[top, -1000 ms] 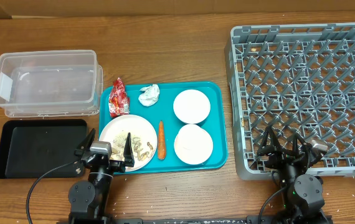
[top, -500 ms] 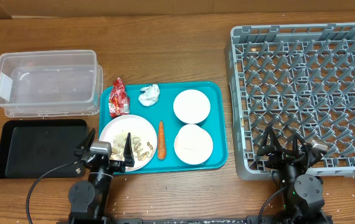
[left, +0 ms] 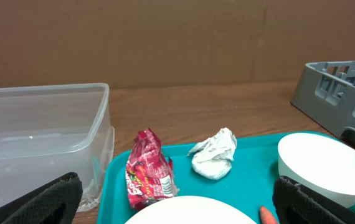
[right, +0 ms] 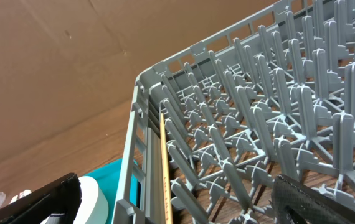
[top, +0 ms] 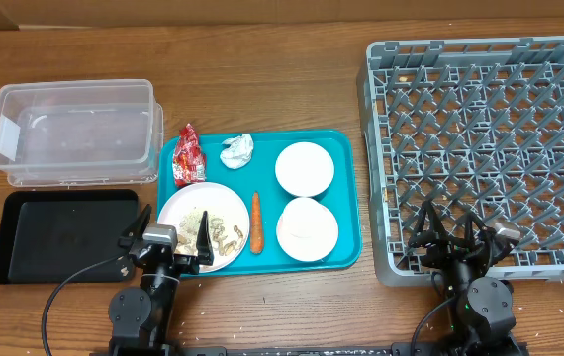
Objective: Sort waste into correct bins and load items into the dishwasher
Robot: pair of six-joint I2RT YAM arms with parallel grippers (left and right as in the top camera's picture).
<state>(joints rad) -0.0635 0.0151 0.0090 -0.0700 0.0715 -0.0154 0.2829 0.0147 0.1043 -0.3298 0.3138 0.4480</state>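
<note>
On the teal tray (top: 262, 158) lie a red wrapper (top: 189, 155), a white paper wad (top: 237, 150), an orange carrot (top: 256, 222), a white plate (top: 225, 206) with beige scraps (top: 208, 232), and two white bowls (top: 305, 168) (top: 307, 228). No cup shows. My left gripper (top: 163, 247) is open and empty at the plate's near edge. Its wrist view shows the gripper (left: 177, 205), wrapper (left: 147, 169) and wad (left: 213, 153). My right gripper (top: 460, 242) is open and empty over the grey rack's (top: 485, 138) near left corner; its wrist view shows the gripper (right: 177, 205) there.
The clear tub (top: 72, 132) stands at the back left, with the black tray (top: 64, 235) in front of it. The rack fills the right side. A cardboard wall backs the table.
</note>
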